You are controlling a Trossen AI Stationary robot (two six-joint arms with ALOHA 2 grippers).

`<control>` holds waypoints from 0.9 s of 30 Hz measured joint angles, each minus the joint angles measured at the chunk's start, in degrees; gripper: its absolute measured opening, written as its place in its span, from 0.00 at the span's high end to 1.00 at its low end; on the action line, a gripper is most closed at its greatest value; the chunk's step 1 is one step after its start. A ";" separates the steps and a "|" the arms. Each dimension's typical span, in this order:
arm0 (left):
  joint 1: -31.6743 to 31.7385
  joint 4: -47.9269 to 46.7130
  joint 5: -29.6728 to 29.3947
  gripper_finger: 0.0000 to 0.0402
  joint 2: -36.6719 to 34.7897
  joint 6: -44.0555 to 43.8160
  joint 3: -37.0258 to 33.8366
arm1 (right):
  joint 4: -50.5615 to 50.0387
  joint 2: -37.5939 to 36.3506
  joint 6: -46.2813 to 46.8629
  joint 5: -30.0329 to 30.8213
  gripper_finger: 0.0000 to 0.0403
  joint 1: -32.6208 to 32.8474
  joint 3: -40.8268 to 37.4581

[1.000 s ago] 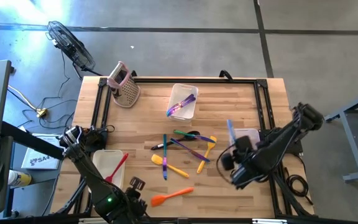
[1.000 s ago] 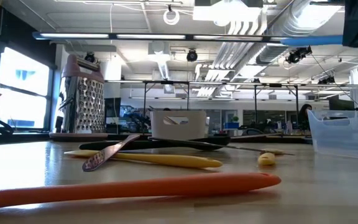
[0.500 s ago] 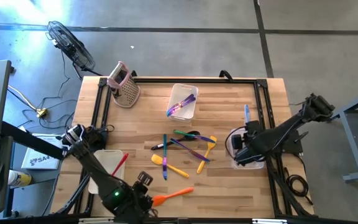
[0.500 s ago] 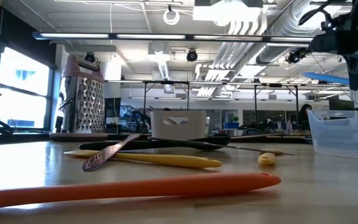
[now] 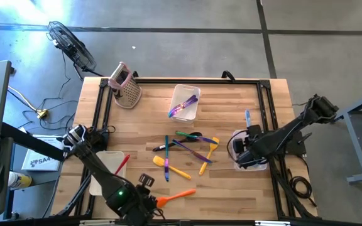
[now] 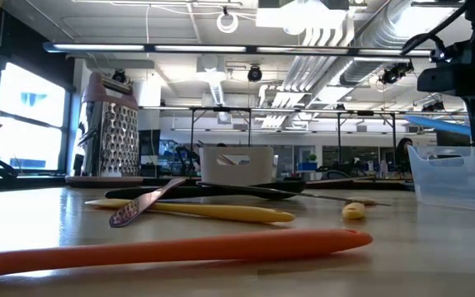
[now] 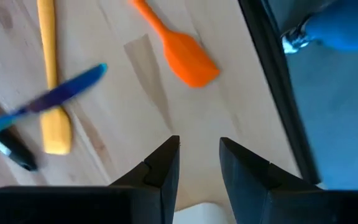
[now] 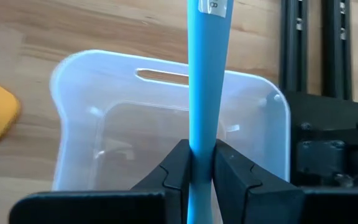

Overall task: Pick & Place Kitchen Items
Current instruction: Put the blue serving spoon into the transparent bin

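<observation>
My right gripper [image 5: 244, 148] hangs over the clear bin [image 8: 104, 130] at the table's right and is shut on a blue utensil [image 8: 202, 74]. It also shows in the low view [image 6: 468, 78], with the blue utensil [image 6: 445, 124] just above the bin's rim [image 6: 456, 157]. My left gripper [image 7: 199, 158] is open and empty above bare wood at the table's near edge. The orange spatula [image 7: 185, 59] lies flat a little beyond it. Several more utensils [image 5: 187, 149] lie in a loose pile at mid-table. My right gripper pinches the blue utensil's slim handle [image 8: 201, 134] between its two fingers, which come from above. The handle reaches out past the fingertips toward the table's far edge [image 5: 248, 117]. The utensil is lifted clear, over the clear bin's opening.
A pink box grater [image 5: 126, 85] stands at the far left. A white bin [image 5: 186, 103] with purple utensils stands at far centre. Another white bin [image 5: 107, 164] at the near left holds a red utensil [image 5: 120, 167]. A black frame [image 5: 266, 107] borders the table.
My right gripper has shifted the blue utensil a little farther over the clear bin, turned it slightly, then lowered it toward the bin's rim. My left gripper has edged toward the orange spatula.
</observation>
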 joint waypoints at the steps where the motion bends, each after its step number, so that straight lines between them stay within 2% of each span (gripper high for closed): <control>1: 0.02 0.16 0.81 0.73 0.00 -1.79 0.00 | -0.03 0.00 0.02 -0.24 0.89 0.00 -0.09; 4: 0.02 0.25 3.25 0.73 0.00 -7.78 0.00 | 0.55 0.00 0.00 -0.55 0.87 0.02 -0.22; 8: -0.01 0.45 2.25 0.73 0.00 -13.14 0.00 | 0.86 0.00 0.01 -1.84 0.83 0.02 -0.22; 11: 0.00 0.43 0.08 0.73 0.00 -15.47 0.00 | 1.29 0.00 -0.17 -2.94 0.80 0.04 -0.22; 14: 0.02 0.42 -0.14 0.73 0.00 -17.02 0.00 | 4.21 0.00 -4.67 -5.77 0.79 0.00 -0.22; 17: 0.02 0.40 -0.72 0.73 0.00 -14.62 0.00 | 5.54 0.00 -7.16 -6.58 0.77 -0.03 -0.22; 21: 0.50 0.40 -5.29 0.73 0.00 -8.84 0.00 | 5.50 -0.06 -7.45 -2.28 0.77 0.37 -0.22; 27: 1.97 0.11 -15.13 0.73 0.00 -10.35 0.00 | 5.68 -2.50 -8.89 5.77 0.77 0.92 -0.22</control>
